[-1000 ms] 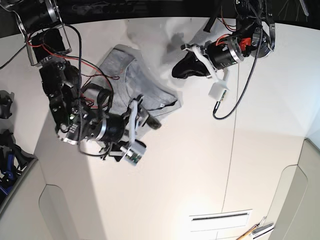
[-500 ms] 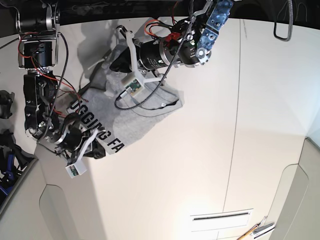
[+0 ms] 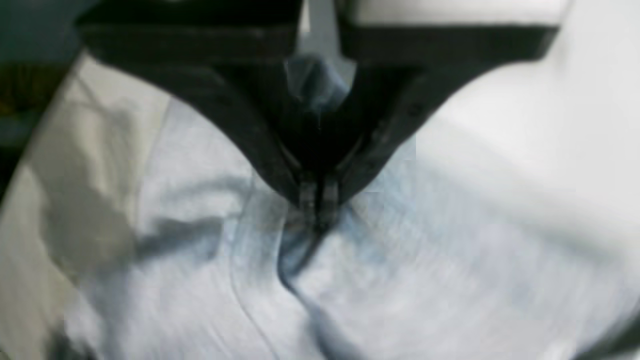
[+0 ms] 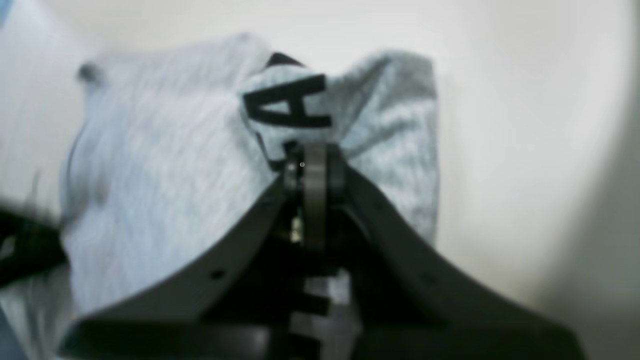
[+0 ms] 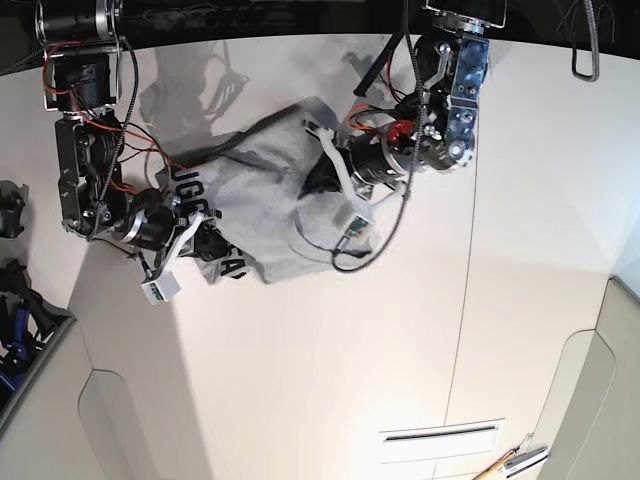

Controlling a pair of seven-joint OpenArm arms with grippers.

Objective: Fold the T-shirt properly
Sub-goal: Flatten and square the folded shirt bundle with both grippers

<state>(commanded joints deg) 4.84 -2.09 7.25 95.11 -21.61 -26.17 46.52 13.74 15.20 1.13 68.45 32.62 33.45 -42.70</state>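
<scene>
The light grey T-shirt point(image 5: 262, 185) hangs bunched between my two grippers above the white table, with part of its black lettering point(image 5: 200, 215) showing at the left. My left gripper point(image 5: 318, 182) is shut on a pinch of plain grey cloth point(image 3: 425, 260) at the shirt's right side; its fingertips point(image 3: 306, 192) meet on a fold. My right gripper point(image 5: 205, 245) is shut on the shirt's lower left edge, where a black letter A point(image 4: 292, 102) sits just past the fingertips point(image 4: 314, 165). The rest of the shirt point(image 4: 150, 175) drapes to the left in the right wrist view.
The white table point(image 5: 330, 360) has a seam point(image 5: 468, 260) running front to back. A slot point(image 5: 440, 435) and a pencil-like tool point(image 5: 512, 462) lie at the front right. Dark gear point(image 5: 12, 215) and a blue object point(image 5: 14, 335) sit off the left edge.
My left gripper has moved right and toward the front with the cloth. My right gripper has moved up and right. The shirt is now gathered tighter between them, showing less lettering.
</scene>
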